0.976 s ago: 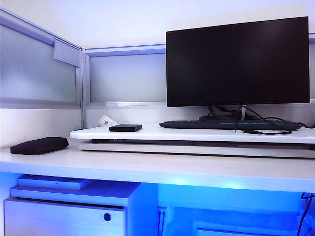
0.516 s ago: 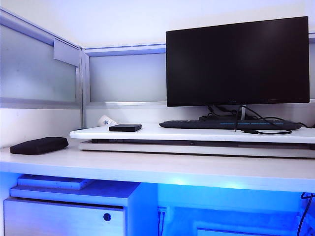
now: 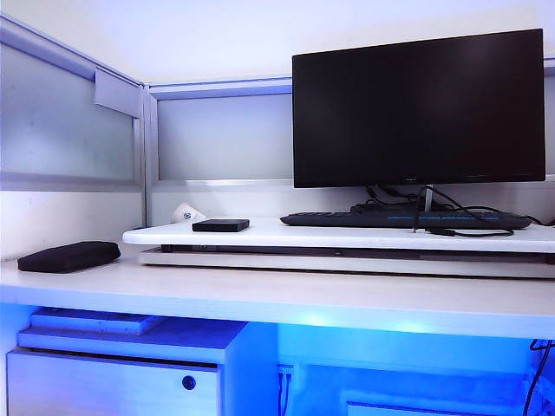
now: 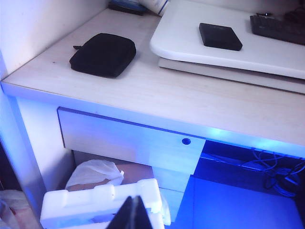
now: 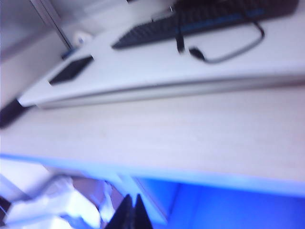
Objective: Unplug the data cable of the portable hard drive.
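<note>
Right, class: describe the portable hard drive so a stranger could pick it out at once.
Start at the big black flat-screen monitor and drop to the raised white desk board beneath it. At that board's left end, apart from the long black keyboard, lies the small flat black rectangular portable hard drive. It is thin and hard-edged, unlike the rounded soft black pouch lower left.

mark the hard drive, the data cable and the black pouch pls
portable hard drive [image 4: 220, 36], left wrist view, middle of its top face
data cable [image 5: 238, 50], right wrist view, loop of the cord
black pouch [image 3: 69, 256], exterior view, middle of its front side

one portable hard drive [image 3: 220, 225], one data cable [image 3: 473, 231], one keyboard [image 3: 403, 220]
</note>
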{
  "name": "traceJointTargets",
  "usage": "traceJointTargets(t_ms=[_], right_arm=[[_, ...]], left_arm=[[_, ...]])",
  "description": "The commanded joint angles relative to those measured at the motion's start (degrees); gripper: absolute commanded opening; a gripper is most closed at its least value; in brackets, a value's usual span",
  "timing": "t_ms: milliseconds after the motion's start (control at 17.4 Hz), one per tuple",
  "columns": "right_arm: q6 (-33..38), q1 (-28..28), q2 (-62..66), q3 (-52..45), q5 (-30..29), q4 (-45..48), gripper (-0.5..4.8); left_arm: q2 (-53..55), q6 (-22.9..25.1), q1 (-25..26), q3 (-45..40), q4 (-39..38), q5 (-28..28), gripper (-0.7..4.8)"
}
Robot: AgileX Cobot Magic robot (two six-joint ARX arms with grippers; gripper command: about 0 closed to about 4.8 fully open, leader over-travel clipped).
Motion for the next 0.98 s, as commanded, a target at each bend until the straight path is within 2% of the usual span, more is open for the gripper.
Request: traceJointTargets(t_ms=[57,172,459,976], right_arm=[[-6.5,0.0,0.0,0.1,2.9,-2.1,-0.06],[-9.1,0.0,0.0,0.2,5.6,-2.7,-0.06],[-8.7,0.0,0.0,0.2,3.7,-2.5,-0.06],[-8.7,0.0,0.0,0.2,3.7,-2.4,-0.06]], left_arm=[[0.2,2.3,0.0,-0.5,-0.6,0.1,-0.06],[0.3,4.9,0.0,-0.5,-0.6,-0.3,-0.06],[0.5,4.5,0.0,-0.5,-0.5,0.1,-0.06],[0.5,4.5,0.0,-0.5,-0.5,0.2,-0.06]])
